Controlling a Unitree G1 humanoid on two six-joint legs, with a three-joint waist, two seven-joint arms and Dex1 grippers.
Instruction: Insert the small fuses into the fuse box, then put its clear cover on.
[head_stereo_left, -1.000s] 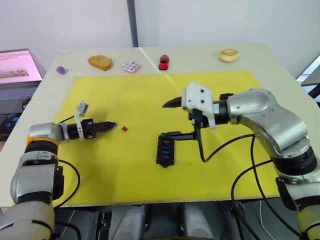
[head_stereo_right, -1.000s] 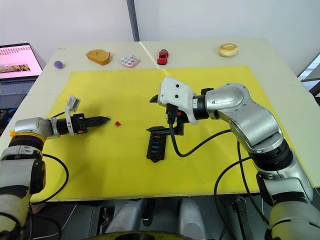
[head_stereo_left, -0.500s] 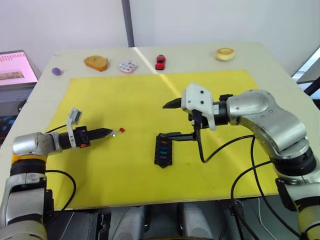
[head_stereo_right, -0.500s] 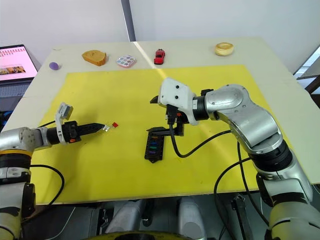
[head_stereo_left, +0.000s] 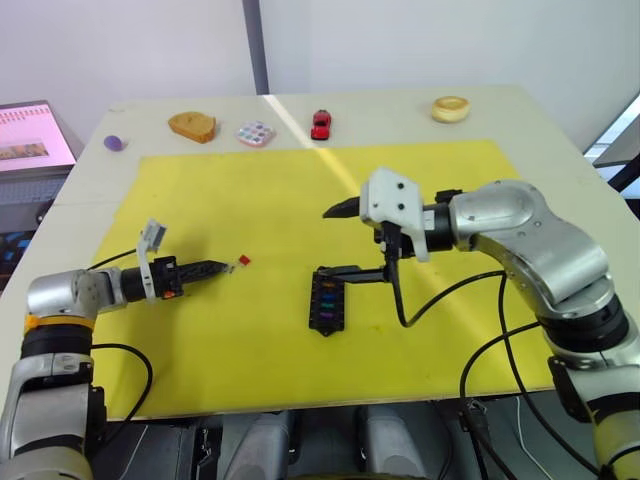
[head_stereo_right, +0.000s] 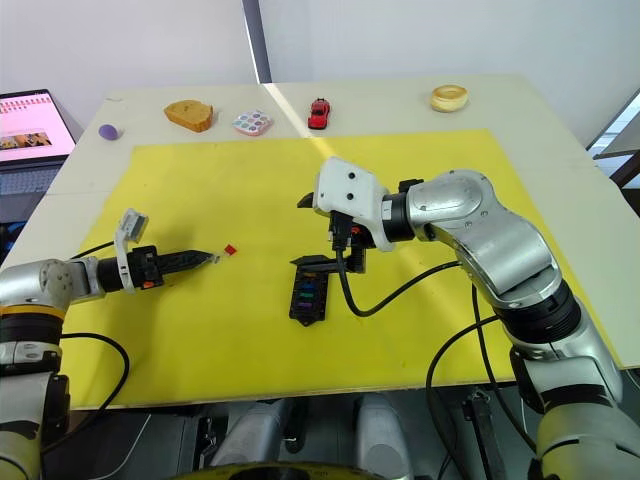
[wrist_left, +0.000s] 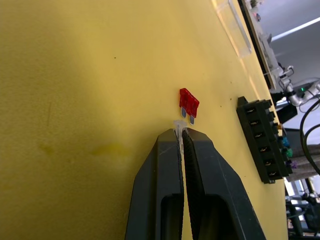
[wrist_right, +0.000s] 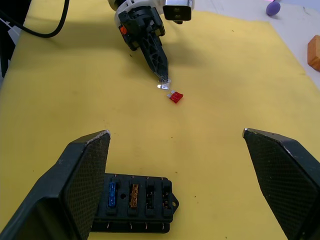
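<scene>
Red fuse (wrist_left: 189, 102) lies on the yellow mat (head_stereo_left: 270, 190), just beyond the left end effector (wrist_left: 179, 134), pressed together. Right end effector (wrist_right: 185, 150), spread wide, hovers over the fuse box (wrist_right: 136, 207).

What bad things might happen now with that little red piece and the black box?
The left gripper is shut, its tip just short of the red fuse lying loose on the yellow mat; pushing forward might shove the fuse away instead of grabbing it. The right gripper hangs open right over the fuse box, so lowering it might knock the box or the fuses already in it.
</scene>
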